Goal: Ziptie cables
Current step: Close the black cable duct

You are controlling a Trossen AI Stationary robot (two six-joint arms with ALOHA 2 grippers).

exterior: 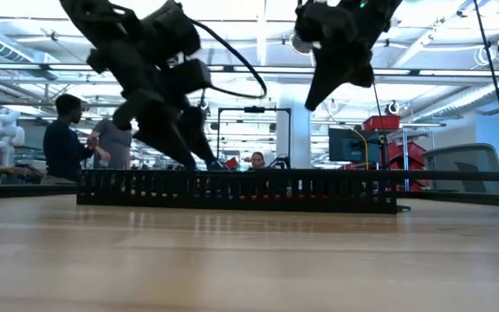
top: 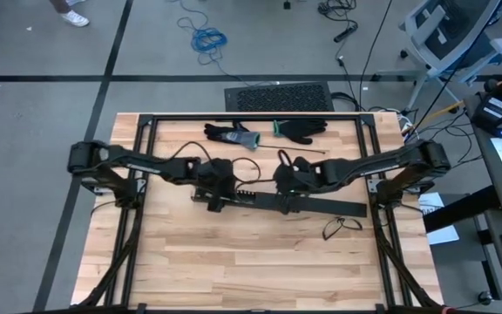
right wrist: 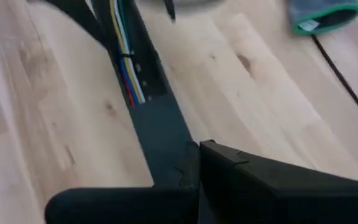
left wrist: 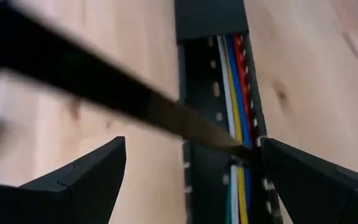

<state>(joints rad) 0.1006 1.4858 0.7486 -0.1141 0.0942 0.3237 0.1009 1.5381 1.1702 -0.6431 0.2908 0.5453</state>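
The cables (left wrist: pixel 236 93) lie inside the long black duct (left wrist: pixel 210 18) on the table (top: pixel 234 270). The left gripper (left wrist: pixel 191 180) hangs over them, its fingers spread wide. The right gripper (top: pixel 288 202) is pressed shut near the duct. The tying looks underway; next the left gripper likely must close around the bundle. There are two grippers, one duct, and white, yellow, blue and red wires.

- Wooden table (top: pixel 234 262) seen from above, black frame around it.
- Left gripper (top: pixel 213 194) and right gripper (top: pixel 288 194) both over long black duct (top: pixel 321 206) at mid-table.
- Two gloves (top: pixel 234 134) near far edge.
- Eyeglasses (top: pixel 340 228) just beside duct's right end.
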